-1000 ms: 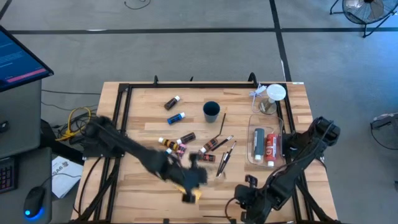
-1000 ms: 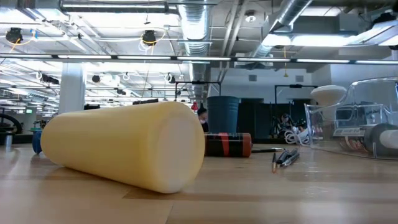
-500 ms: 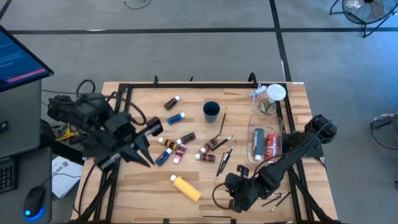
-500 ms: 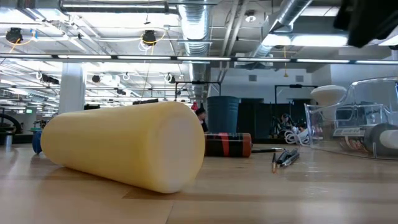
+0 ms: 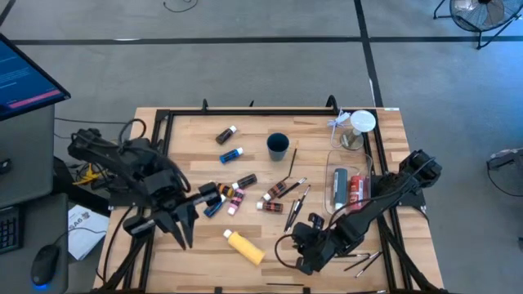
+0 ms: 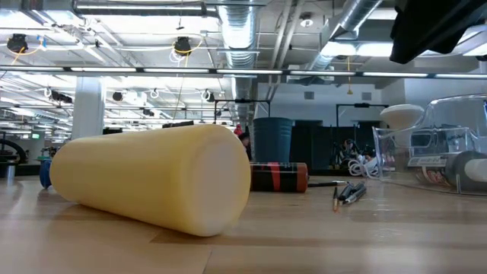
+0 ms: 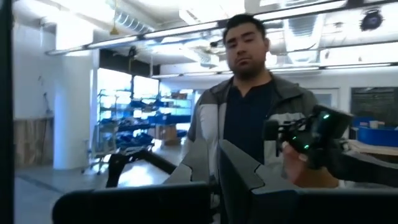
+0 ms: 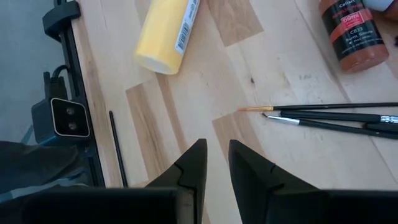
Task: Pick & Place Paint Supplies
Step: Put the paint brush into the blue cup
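Observation:
The yellow bottle [image 5: 245, 247] lies on its side near the table's front edge and fills the low view [image 6: 152, 186]. Small tubes [image 5: 227, 193] and thin brushes [image 5: 294, 208] lie scattered mid-table. More brushes [image 5: 361, 261] lie at the front right. My left gripper [image 5: 186, 229] is raised at the table's left, tipped upward, shut on nothing [image 7: 216, 168]. My right gripper [image 5: 296, 251] hovers right of the yellow bottle [image 8: 166, 34], slanting down. Its fingers [image 8: 217, 165] stand narrowly apart over bare wood.
A clear bin [image 5: 347, 189] with two tubes stands at the right, with a clear jar [image 5: 359, 126] behind it. A dark cup [image 5: 278, 145] stands mid-back. A small camera [image 8: 68, 118] sits on the front rail. A person [image 7: 249, 124] stands beyond the table.
My left gripper has risen from beside the yellow bottle, drawn back toward the table's left edge and tipped from pointing down to pointing above level. The bottle has stayed where it lay. My right gripper has moved toward the table's left, nearer the bottle.

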You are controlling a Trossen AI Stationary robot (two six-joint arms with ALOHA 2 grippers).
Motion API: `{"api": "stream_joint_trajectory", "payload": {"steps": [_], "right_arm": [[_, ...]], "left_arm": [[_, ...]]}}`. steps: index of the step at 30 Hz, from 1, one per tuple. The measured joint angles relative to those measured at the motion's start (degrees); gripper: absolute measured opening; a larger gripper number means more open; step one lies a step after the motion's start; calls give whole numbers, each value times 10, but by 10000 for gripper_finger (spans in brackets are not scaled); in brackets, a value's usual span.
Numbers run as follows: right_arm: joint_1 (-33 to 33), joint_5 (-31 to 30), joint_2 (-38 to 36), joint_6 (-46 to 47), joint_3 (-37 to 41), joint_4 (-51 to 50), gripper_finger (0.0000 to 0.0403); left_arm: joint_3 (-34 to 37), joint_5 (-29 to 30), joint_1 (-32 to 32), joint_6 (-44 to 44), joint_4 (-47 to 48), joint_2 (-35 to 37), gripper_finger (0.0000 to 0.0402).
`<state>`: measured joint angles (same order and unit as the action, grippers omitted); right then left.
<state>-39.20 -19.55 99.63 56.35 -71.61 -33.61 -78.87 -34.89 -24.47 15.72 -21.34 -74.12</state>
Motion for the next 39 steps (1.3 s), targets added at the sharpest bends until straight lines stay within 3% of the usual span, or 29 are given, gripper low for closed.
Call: {"api": "stream_joint_trajectory", "payload": {"steps": [39], "right_arm": [[4,4,0,-4,0,0,62]], "left_arm": [[0,96,-10,-3,-5,-5,0]]}}
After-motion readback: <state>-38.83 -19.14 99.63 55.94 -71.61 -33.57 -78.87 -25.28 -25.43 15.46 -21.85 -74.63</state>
